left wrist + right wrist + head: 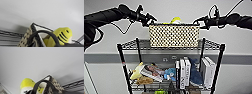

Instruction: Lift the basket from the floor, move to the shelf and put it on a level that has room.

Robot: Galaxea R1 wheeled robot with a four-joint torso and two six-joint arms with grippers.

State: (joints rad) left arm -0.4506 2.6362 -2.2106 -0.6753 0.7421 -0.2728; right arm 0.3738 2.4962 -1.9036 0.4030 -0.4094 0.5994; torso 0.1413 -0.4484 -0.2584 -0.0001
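The cream chequered basket [174, 36] stands at the height of the top level [131, 45] of the black wire shelf [121, 58], its bottom at the wire grid. My left gripper [149, 22] is at its left upper corner and my right gripper [201, 23] at its right upper corner, each open at a dark loop handle. The handle [42, 31] arches close in the left wrist view beside the woven basket wall [26, 37]; the other handle [42, 81] shows in the right wrist view. A yellow plush toy [62, 35] lies inside the basket. The floor is hidden.
The tier below carries upright books [184, 73], lying magazines [151, 72], a blue soft toy [171, 73] and more books [208, 71] at the right. A pale wall [169, 10] with a grey band stands right behind the rack.
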